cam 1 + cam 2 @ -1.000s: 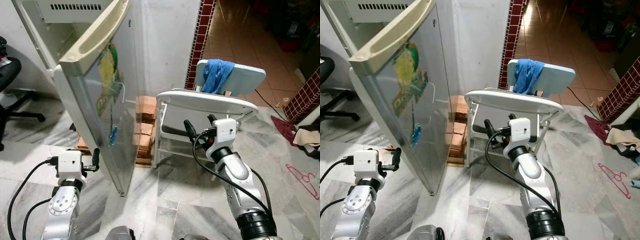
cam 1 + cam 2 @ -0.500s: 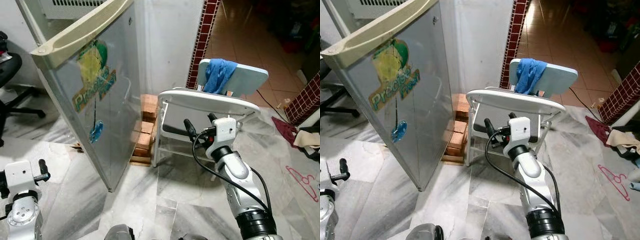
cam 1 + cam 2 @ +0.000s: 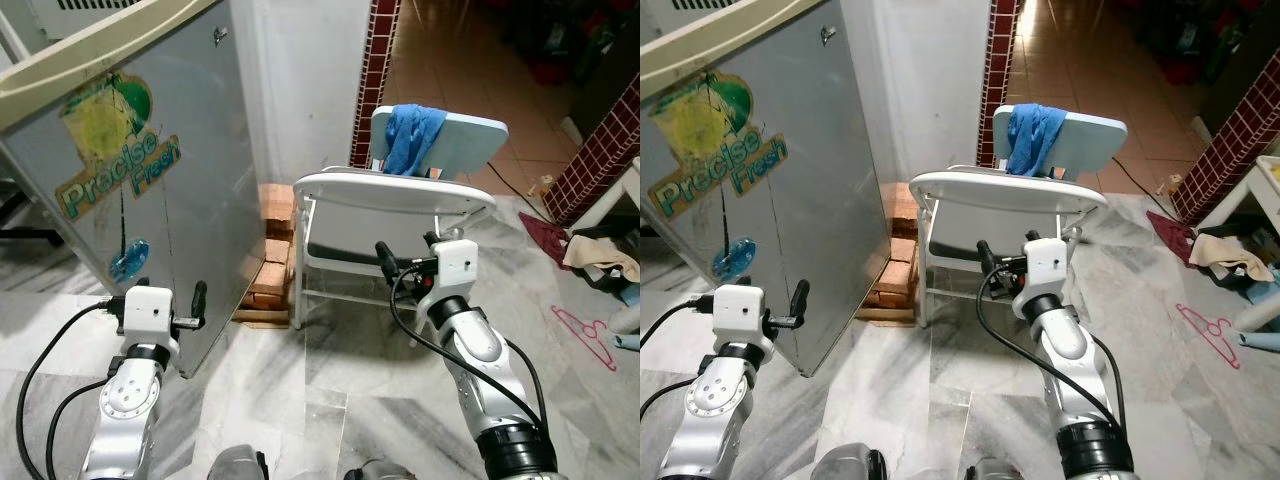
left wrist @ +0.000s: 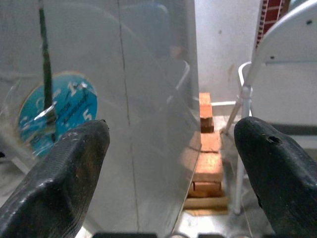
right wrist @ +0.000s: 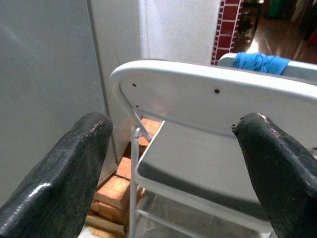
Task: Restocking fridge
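Fridge door (image 3: pixel 150 190) directly ahead of left tool (image 4: pixel 163 163), close, not touching. Left tool wide, empty. Right tool (image 5: pixel 173 163) wide, empty, facing chair (image 3: pixel 395 195). Judgement: door closing; press flat panel squarely, push steadily, keep fingers off sticker (image 4: pixel 57 111) and edge.

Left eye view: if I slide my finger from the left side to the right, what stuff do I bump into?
Fridge door → stack of bricks → white folding chair → dark red cloth on the floor → pink hanger.
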